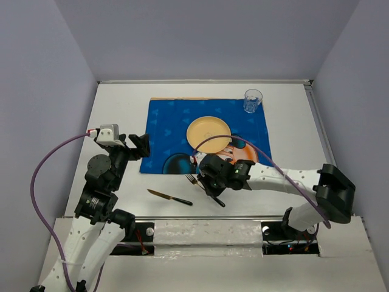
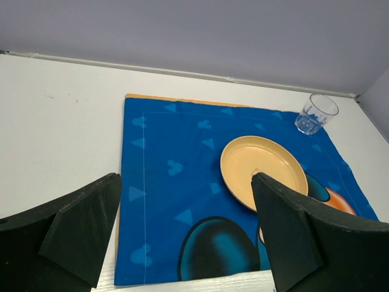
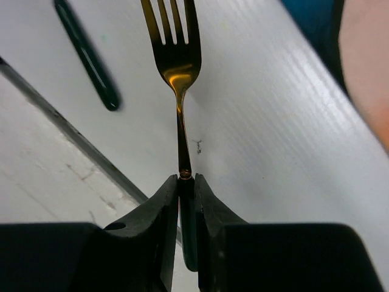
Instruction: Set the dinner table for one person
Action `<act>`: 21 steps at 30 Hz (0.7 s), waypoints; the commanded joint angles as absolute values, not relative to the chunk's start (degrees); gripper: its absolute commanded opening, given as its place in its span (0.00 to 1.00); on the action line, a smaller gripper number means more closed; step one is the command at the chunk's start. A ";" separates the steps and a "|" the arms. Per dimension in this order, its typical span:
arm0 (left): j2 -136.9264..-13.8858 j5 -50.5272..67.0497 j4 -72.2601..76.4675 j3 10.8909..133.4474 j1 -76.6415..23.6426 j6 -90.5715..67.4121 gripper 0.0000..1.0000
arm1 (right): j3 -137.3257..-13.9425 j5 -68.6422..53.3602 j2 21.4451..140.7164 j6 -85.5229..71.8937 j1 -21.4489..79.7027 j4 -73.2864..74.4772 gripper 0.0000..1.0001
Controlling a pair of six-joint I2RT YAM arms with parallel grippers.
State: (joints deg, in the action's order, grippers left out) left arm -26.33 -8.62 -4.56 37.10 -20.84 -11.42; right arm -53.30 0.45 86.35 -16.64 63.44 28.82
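The white dinner table carries a blue cartoon-mouse mat with a yellow plate on it and a clear glass at its far right corner. My right gripper is shut on the dark handle of a gold fork, held near the mat's front edge; the tines point left. A gold knife with a dark handle lies on the table left of it and shows in the right wrist view. My left gripper is open and empty at the mat's left edge.
Grey walls close in the table on three sides. A purple cable loops from the left arm, another crosses the right arm. The left wrist view shows the mat, plate and glass.
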 commanded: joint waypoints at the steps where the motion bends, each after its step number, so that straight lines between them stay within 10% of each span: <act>1: -25.93 -7.38 -1.93 37.18 -20.04 -11.34 0.99 | -61.69 5.26 81.21 -16.79 63.90 27.25 0.00; 21: -21.54 -13.01 -3.52 37.44 -19.86 -13.36 0.99 | -102.82 17.49 118.20 -38.05 50.27 17.05 0.00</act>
State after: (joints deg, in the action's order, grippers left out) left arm -22.33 -12.27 -5.06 37.10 -19.40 -13.13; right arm -96.71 15.14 116.20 -31.77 50.26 20.38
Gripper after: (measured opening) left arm 0.989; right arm 0.186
